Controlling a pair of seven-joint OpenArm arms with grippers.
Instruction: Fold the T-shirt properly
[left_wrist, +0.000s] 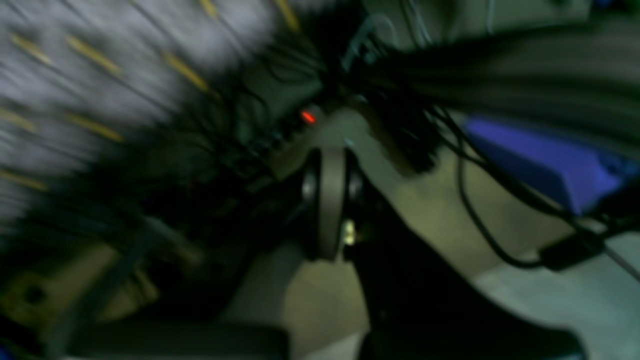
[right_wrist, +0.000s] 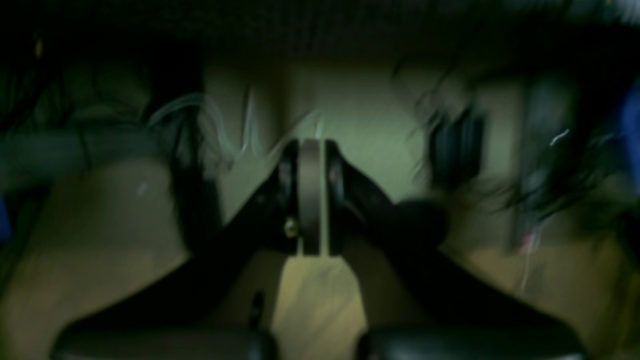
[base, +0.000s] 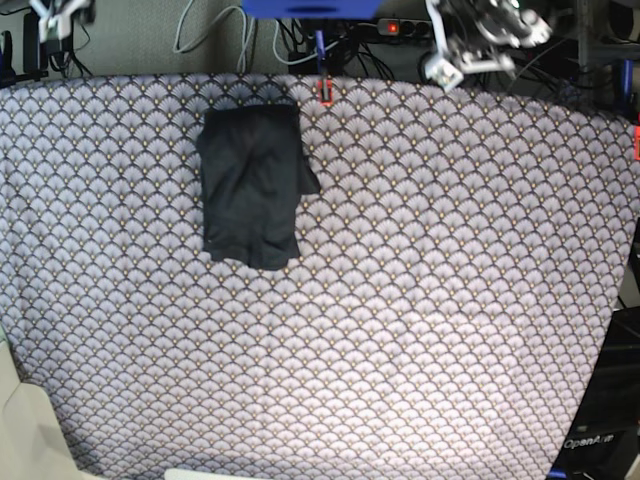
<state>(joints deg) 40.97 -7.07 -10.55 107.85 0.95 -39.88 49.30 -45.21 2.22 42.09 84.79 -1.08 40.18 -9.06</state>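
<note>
T-shirt (base: 251, 186): folded, lying on scallop-patterned cloth (base: 420, 300), near orange clip (base: 324, 93).
Left gripper (left_wrist: 330, 200): jaws closed, empty.
Right gripper (right_wrist: 311, 197): jaws closed, empty.

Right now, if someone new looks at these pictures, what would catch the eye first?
The black T-shirt, folded into a compact dark block, lies alone toward the far left of the grey scallop-patterned cloth in the base view. Both arms are pulled back past the far edge, one arm showing at the top right. In the blurred wrist views the left gripper and right gripper are shut and hold nothing.
</note>
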